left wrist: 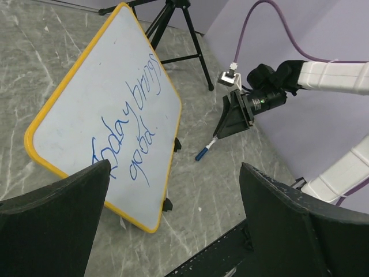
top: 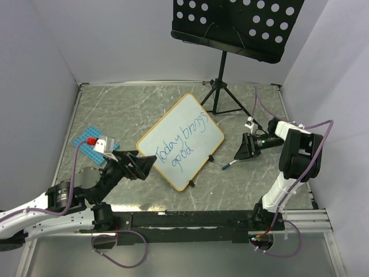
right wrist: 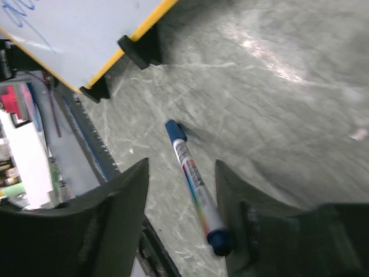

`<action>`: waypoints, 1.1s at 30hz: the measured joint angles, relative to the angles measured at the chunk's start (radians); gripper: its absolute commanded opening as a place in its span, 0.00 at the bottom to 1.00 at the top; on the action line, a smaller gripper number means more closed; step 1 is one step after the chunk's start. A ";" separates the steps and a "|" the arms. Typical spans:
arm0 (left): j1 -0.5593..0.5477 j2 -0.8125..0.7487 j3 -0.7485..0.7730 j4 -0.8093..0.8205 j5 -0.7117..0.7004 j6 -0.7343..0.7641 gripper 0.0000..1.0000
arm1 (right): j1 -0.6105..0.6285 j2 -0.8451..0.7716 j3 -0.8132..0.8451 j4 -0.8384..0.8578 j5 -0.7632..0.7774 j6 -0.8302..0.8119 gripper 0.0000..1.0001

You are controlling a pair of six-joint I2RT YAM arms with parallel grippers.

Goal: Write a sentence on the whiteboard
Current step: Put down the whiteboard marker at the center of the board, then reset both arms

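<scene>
The whiteboard [top: 181, 138], white with an orange-yellow frame and black clip feet, lies tilted in the middle of the table. The sentence [top: 180, 145] on it reads "Today brings good" in blue, in two lines. Both show in the left wrist view [left wrist: 98, 109], with the writing [left wrist: 131, 135] near my jaws. My left gripper [top: 149, 164] is open and empty at the board's near-left edge. My right gripper [top: 241, 151] is open just right of the board. A blue-capped marker [right wrist: 193, 184] lies on the table between its open jaws [right wrist: 181, 163], its rear end beside one finger.
A black perforated music stand [top: 236, 23] on a tripod [top: 222, 95] stands at the back. A blue studded plate [top: 86, 149] lies at the left. Grey walls close in on three sides.
</scene>
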 measured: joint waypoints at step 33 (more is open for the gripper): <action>1.011 0.314 0.231 0.012 0.764 0.161 0.96 | -0.124 -1.098 -0.100 0.242 0.462 0.416 1.00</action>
